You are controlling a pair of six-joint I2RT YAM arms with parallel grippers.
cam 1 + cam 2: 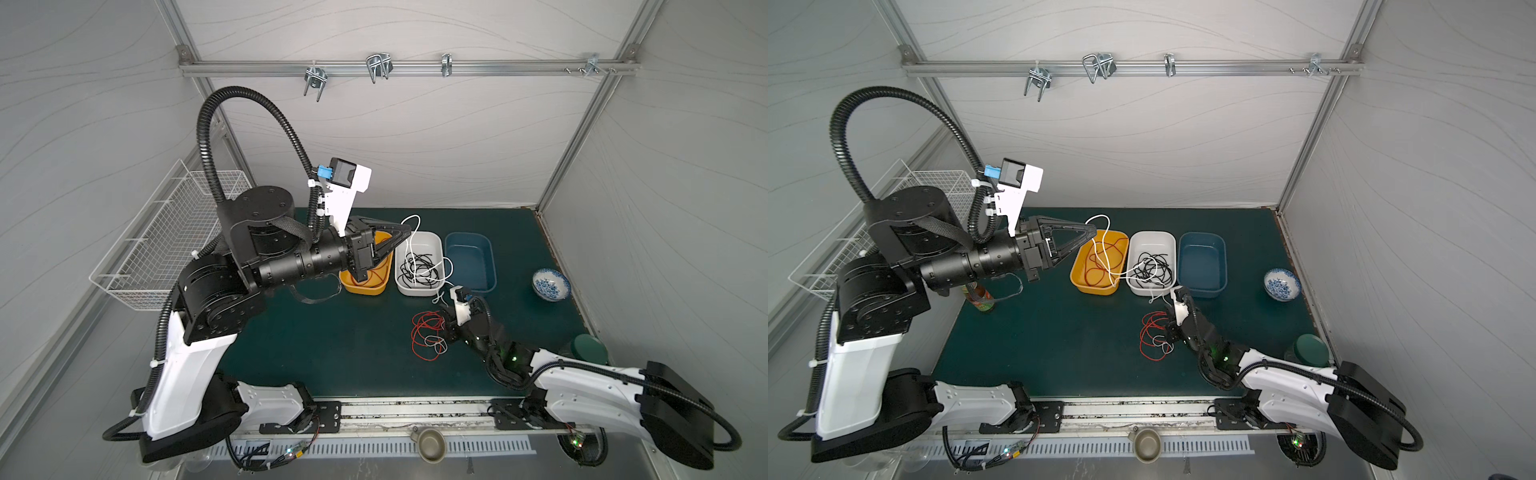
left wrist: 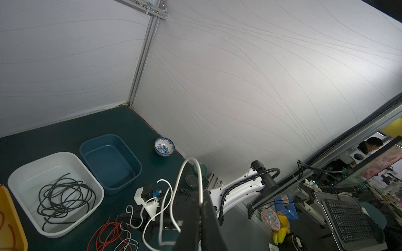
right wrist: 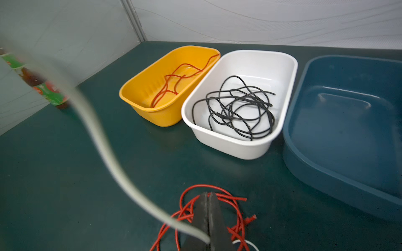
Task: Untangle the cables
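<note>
1. The left end effector point(image 1: 409, 230) is raised above the trays and clamped on the white cable point(image 3: 109, 153).
2. From that grip the white cable droops in loose loops over the trays, down toward the right end effector point(image 3: 208, 194).
3. The right end effector sits low at the surface point(image 1: 332, 353), its jaws pressed together. It seems to pinch the white cable, though blur in the right wrist view leaves this unsure.
4. A red cable point(image 3: 204, 185) lies tangled on the surface under those jaws, near the white tray point(image 3: 228, 145), with a white loop mixed in.
5. A second red cable point(image 3: 174, 76) lies in the yellow tray point(image 3: 163, 117).
6. The black cable point(image 3: 239, 108) is coiled in the white tray.
7. The blue tray point(image 3: 326, 173) stands just beside the white tray.
</note>
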